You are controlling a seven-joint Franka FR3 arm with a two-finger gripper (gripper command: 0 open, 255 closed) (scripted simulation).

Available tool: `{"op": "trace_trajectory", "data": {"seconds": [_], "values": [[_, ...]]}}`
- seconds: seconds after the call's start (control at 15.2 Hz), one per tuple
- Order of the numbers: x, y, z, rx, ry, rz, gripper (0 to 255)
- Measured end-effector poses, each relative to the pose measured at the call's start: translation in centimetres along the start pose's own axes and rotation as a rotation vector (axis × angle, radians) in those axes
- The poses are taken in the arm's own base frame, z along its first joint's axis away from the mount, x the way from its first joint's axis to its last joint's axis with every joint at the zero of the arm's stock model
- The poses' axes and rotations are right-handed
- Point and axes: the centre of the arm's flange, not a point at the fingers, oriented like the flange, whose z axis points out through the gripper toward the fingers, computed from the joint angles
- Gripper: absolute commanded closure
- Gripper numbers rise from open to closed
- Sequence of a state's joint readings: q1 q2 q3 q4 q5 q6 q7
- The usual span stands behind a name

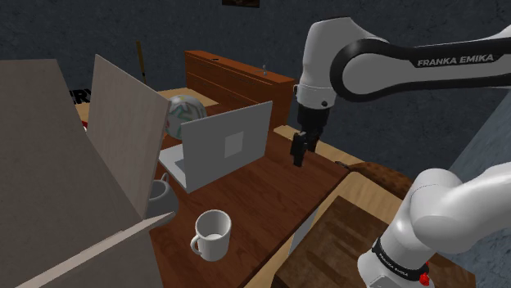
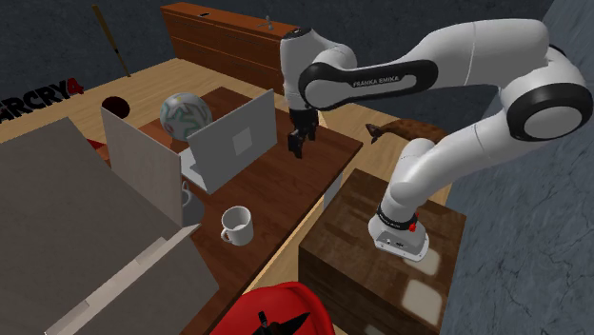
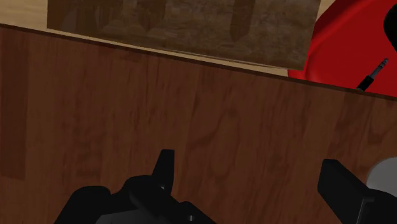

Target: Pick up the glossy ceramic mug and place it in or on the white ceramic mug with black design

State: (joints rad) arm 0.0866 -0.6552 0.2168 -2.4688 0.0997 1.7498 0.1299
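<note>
Dark wood tabletop (image 1: 270, 196) held the white mug (image 1: 213, 235) near its edge, well apart from the gripper (image 1: 299, 151), which hung open and empty. It needed to cross over first, then descend squarely (the other mug (image 1: 160, 192) sat half hidden).

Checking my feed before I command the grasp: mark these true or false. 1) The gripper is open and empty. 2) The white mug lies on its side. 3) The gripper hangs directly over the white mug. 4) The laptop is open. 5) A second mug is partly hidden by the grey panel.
1) True: the gripper has its fingers apart, with bare wooden table between them.
2) False: the white mug stands upright, opening up.
3) False: the gripper hangs over bare table beside the laptop, well away from the white mug.
4) True: its lid is raised.
5) True: the second mug peeks out from behind the grey panel.
</note>
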Motion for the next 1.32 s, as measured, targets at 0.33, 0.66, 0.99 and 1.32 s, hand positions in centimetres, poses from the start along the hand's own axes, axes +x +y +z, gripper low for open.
{"op": "trace_trajectory", "data": {"seconds": [0.33, 0.66, 0.99, 1.32], "values": [[2.4, -5.3, 2.7, 0.022, 0.020, -0.008, 0], [4.8, -10.3, 5.3, 0.042, 0.039, -0.017, 0], [6.8, -15.2, 8.0, 0.063, 0.058, -0.025, 0], [9.0, -20.2, 9.9, 0.084, 0.076, -0.032, 0]]}}
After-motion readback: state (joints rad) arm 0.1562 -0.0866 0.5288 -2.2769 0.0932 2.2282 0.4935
